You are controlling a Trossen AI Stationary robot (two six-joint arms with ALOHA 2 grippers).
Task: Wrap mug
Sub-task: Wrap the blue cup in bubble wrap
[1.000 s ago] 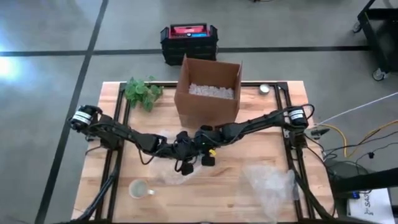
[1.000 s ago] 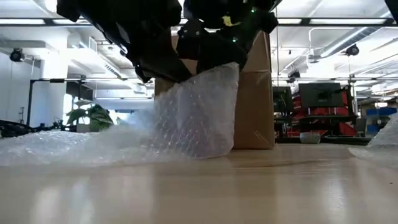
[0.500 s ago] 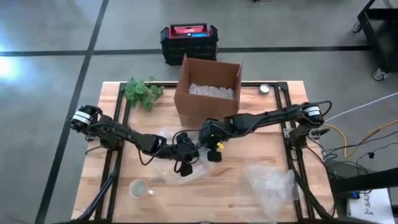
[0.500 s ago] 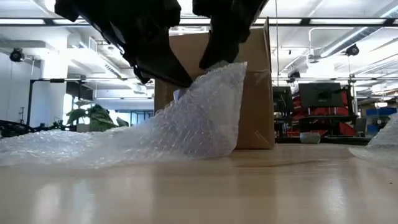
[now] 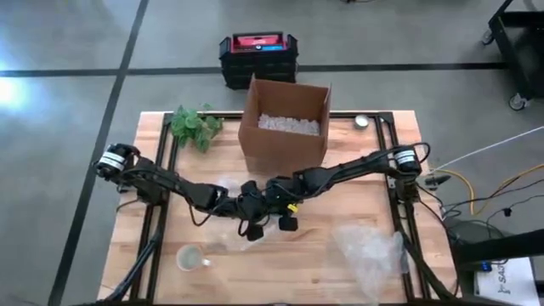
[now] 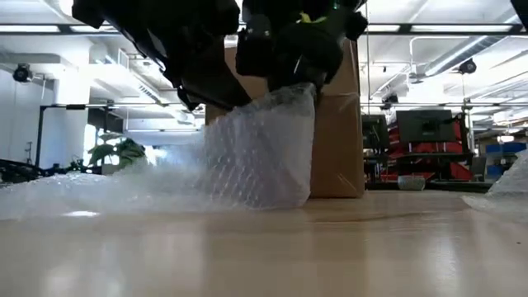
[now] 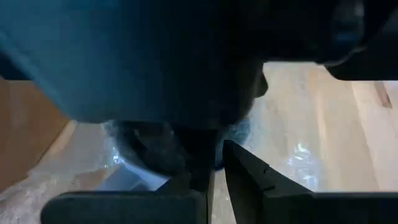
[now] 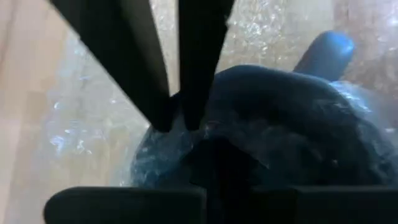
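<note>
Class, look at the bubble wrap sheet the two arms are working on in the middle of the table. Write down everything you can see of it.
The bubble wrap is a clear plastic sheet covered in small air pockets. One end lies flat and crumpled on the wooden table; the other is lifted into a raised fold in front of the cardboard box. The left tool and right tool meet at its raised edge, the right one pinching it. Through the wrap, a dark blue mug shows, handle sticking out.

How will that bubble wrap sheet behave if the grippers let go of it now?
Probably floppy: the bubble wrap drapes from the pinch point above and trails flat across the table. It looks light and thin, so the raised flap would likely sag or spring off the mug.
</note>
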